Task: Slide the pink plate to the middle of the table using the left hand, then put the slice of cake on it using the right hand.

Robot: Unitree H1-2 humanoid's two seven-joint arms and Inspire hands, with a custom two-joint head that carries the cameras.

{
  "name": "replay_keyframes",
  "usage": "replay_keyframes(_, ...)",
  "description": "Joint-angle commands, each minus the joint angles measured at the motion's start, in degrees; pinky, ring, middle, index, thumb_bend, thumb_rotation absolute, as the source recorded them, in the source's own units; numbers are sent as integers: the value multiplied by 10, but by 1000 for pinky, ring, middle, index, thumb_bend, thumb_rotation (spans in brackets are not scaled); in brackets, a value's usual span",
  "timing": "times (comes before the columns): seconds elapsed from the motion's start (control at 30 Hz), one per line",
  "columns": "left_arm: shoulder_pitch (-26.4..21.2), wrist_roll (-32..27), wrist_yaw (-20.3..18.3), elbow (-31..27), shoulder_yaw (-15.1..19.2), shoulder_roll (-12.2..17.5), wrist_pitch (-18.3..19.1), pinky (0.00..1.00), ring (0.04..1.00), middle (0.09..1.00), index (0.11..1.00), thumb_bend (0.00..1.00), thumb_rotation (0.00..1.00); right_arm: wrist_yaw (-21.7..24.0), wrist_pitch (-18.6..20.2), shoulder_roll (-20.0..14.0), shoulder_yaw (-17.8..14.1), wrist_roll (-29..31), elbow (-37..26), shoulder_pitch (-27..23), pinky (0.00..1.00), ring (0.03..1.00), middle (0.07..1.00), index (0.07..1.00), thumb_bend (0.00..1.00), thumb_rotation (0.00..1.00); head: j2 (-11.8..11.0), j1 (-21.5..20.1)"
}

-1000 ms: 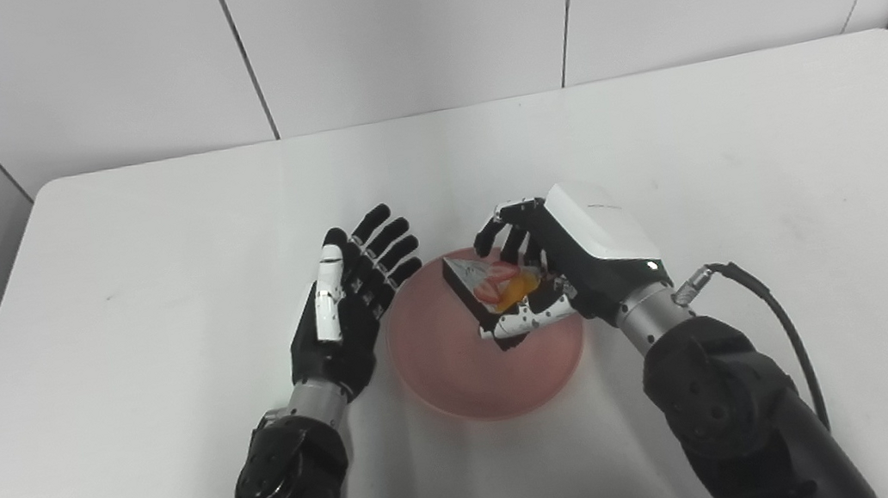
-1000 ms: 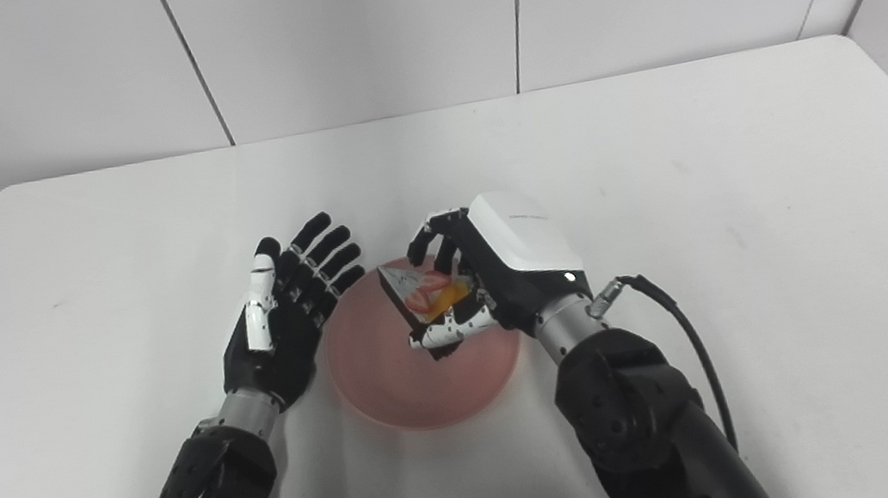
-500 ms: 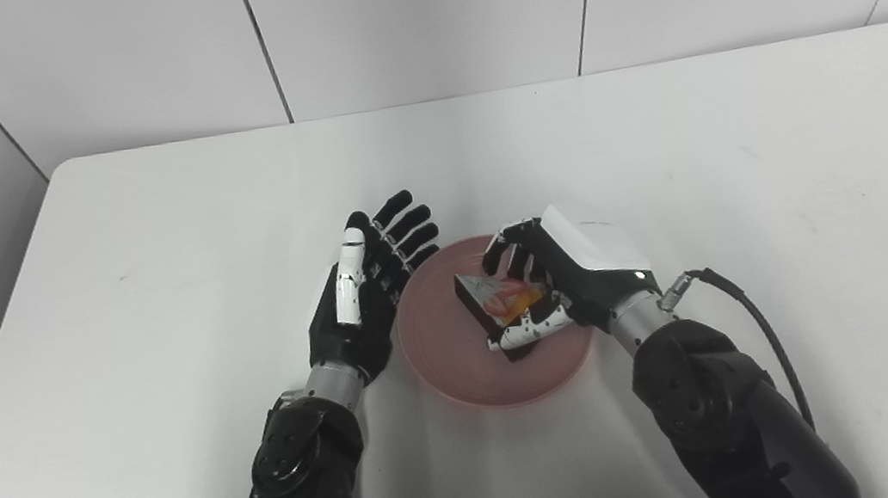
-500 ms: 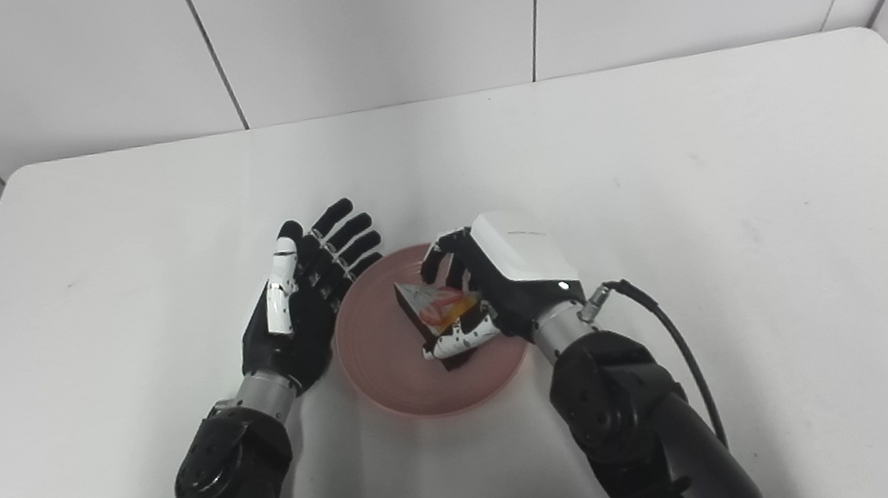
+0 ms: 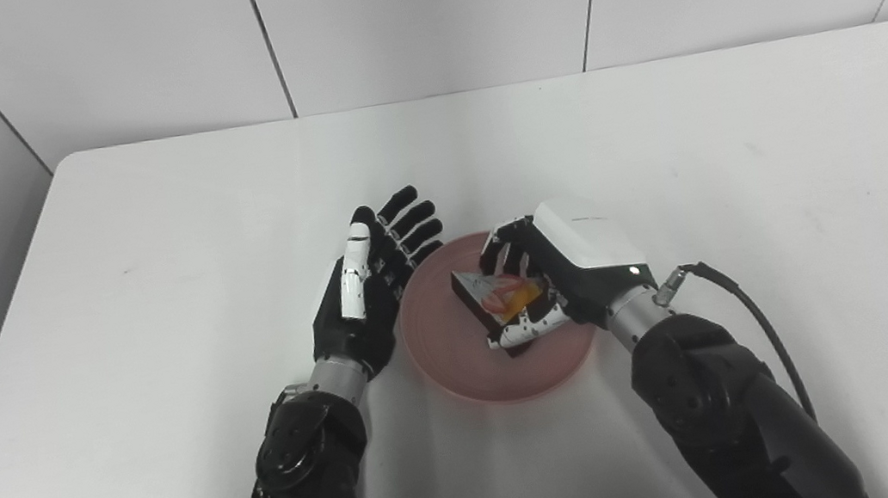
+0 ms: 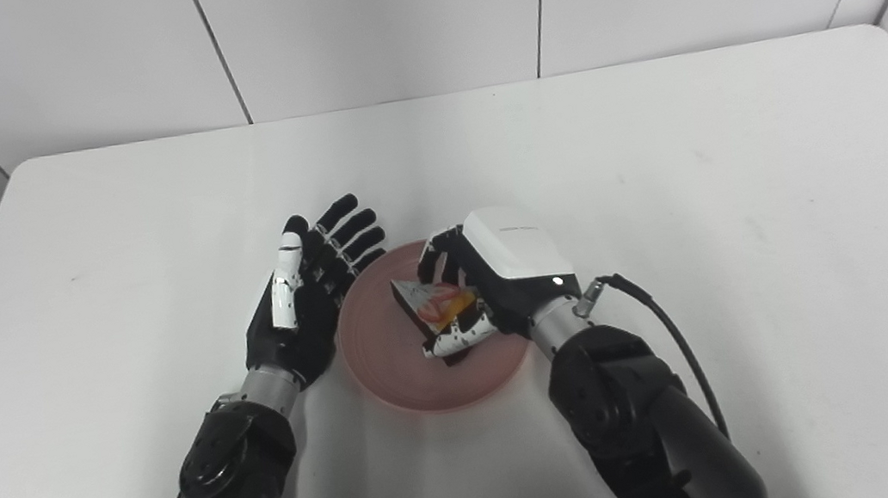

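- Slice of cake (image 5: 501,303): wedge with red and orange topping, dark base; sits over the plate's middle, tip toward 10 o'clock.
- Pink plate (image 5: 460,360): round, near the table's middle.
- Right hand (image 5: 564,271): at the cake's 3 o'clock, fingers and thumb clasped around it.
- Left hand (image 5: 368,294): at the plate's 9 o'clock, fingers spread wide, holding nothing.
- Table (image 5: 147,238): white.

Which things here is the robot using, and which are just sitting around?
Using:
pink plate
slice of cake
right hand, holding the cake
left hand, open beside the plate

Just there:
white table
black cable on the right arm
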Motion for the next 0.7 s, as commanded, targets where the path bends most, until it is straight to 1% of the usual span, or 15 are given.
replay_keyframes(0.0,14,8,10,14,-3,-3,32,804,827,822,805,433,1000,12,3,-2,-1,-5,-19,-3,267,364,482,582,545,4,0,1)
replay_keyframes(0.1,15,9,9,13,-4,-3,31,804,824,820,803,433,1000,20,4,-4,-4,-16,-31,-4,271,370,482,661,558,0,1,1)
replay_keyframes(0.13,15,8,9,13,-4,-3,31,806,826,821,804,435,1000,23,5,-4,-5,-20,-36,-5,274,375,490,676,691,187,1,1)
replay_keyframes(0.17,15,7,8,11,-3,-3,33,807,826,821,805,435,1000,28,8,-5,-7,-29,-44,-6,275,377,493,680,737,251,1,2)
replay_keyframes(0.2,15,5,7,10,-3,-2,36,810,829,825,808,436,1000,36,11,-7,-7,-39,-52,-8,296,402,513,688,768,333,2,1)
replay_keyframes(0.27,15,2,6,9,-3,-1,40,815,834,832,816,430,1000,57,19,-9,-9,-55,-69,-13,378,494,595,712,819,473,2,-1)
replay_keyframes(0.33,15,1,5,9,-2,0,41,814,835,834,817,430,1000,76,22,-11,-13,-65,-85,-17,424,548,646,735,855,538,2,-1)
replay_keyframes(0.43,15,-1,5,9,-1,1,42,813,834,835,817,430,1000,99,23,-11,-22,-76,-108,-21,440,571,677,760,883,568,1,-1)
replay_keyframes(0.53,15,-1,6,10,-1,1,41,808,832,835,819,432,1000,121,25,-6,-33,-84,-125,-22,420,571,698,800,908,596,-1,0)
replay_keyframes(0.6,16,1,7,10,-1,1,39,805,832,837,820,434,1000,142,30,-3,-38,-92,-136,-23,404,581,737,851,933,655,-2,2)
replay_keyframes(0.63,16,2,7,10,-1,1,38,802,831,837,819,436,1000,151,31,-1,-41,-95,-141,-24,411,610,779,882,946,695,-2,2)
replay_keyframes(0.67,17,5,9,8,-3,1,35,802,831,837,819,436,1000,156,31,1,-46,-92,-148,-22,411,613,783,885,947,699,-2,3)
